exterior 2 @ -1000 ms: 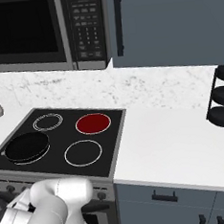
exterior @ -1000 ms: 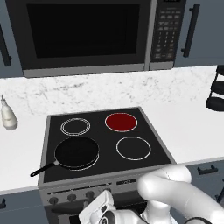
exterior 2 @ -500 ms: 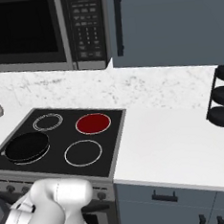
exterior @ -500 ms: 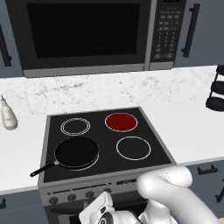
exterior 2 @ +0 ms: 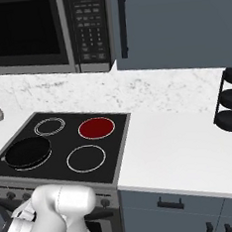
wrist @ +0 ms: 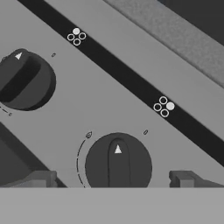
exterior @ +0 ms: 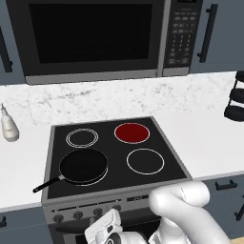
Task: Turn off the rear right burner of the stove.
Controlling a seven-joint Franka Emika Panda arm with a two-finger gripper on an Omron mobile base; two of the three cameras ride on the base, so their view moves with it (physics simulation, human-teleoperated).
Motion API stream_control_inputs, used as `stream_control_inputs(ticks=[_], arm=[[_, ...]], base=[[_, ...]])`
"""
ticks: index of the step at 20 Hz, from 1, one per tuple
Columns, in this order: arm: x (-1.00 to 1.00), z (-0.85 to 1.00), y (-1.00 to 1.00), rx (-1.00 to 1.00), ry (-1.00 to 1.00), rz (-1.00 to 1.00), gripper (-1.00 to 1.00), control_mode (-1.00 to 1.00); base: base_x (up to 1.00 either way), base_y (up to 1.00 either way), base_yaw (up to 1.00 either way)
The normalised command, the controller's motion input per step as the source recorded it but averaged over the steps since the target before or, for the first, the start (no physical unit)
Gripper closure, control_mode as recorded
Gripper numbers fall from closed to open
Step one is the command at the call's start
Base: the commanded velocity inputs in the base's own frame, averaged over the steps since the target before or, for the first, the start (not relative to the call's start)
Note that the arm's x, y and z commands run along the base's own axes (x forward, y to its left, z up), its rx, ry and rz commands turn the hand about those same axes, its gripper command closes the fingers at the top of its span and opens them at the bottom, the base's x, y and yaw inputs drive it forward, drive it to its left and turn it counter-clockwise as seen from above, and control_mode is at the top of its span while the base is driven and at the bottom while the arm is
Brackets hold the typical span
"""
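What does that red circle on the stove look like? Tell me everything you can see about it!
The red circle is the rear right burner on the stove. It is a flat, solid red disc with a thin pale ring around it, set into smooth black glass, so it looks switched on. Nothing sits on it or touches it. A plain white ring lies in front of it, and a double white ring lies to its left.
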Motion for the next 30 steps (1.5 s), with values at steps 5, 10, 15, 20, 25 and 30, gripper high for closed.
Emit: stream_control_inputs(ticks=[5, 10, 15, 20, 25, 30], arm=[[0.01, 0.0, 0.28, -0.02, -0.03, 0.0, -1.0, -1.0], [0.02, 0.0, 0.0, 0.0, -0.01, 0.0, -1.0, -1.0], [0.02, 0.0, 0.0, 0.0, 0.0, 0.0, -1.0, -1.0], [0.0, 0.01, 0.0, 0.0, 0.0, 0.0, 1.0, -1.0], [0.0, 0.14, 0.0, 0.04, 0.0, 0.0, 1.0, -1.0], [0.0, 0.33, 0.0, 0.31, -0.06, -0.11, 1.0, -1.0]], base=[[0.0, 0.0, 0.0], [0.0, 0.0, 0.0], [0.0, 0.0, 0.0], [0.0, 0.0, 0.0], [0.0, 0.0, 0.0], [0.0, 0.0, 0.0]])
